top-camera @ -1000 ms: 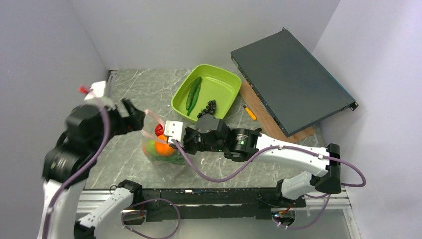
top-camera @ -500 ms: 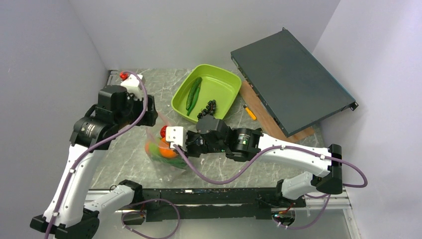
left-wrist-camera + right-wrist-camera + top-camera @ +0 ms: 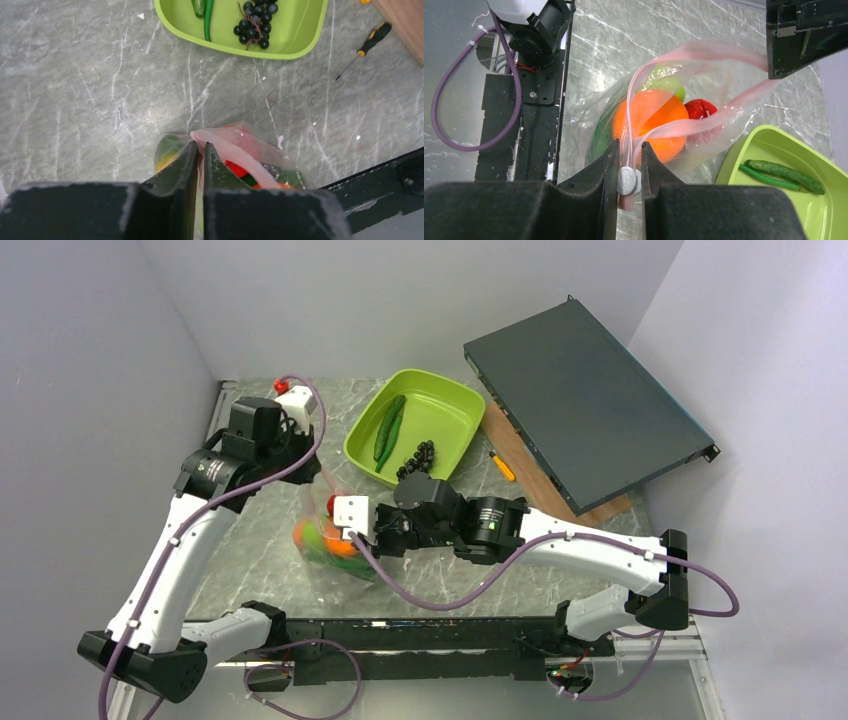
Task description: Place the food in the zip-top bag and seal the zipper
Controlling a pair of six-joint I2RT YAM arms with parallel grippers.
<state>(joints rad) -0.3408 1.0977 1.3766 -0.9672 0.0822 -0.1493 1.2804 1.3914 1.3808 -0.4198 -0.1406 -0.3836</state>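
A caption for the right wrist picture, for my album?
Right hand pinches the pink zipper at its white slider; orange and red pepper in the bag; left hand grips the far end.

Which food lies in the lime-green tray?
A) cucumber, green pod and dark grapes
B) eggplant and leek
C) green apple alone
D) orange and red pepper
A: the cucumber, a thin green pod and the dark grapes lie in the lime-green tray.

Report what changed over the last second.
The left gripper swung in from the left to the bag's far end and closed on the zipper. The right gripper stayed clamped on the slider; the tray stayed put.
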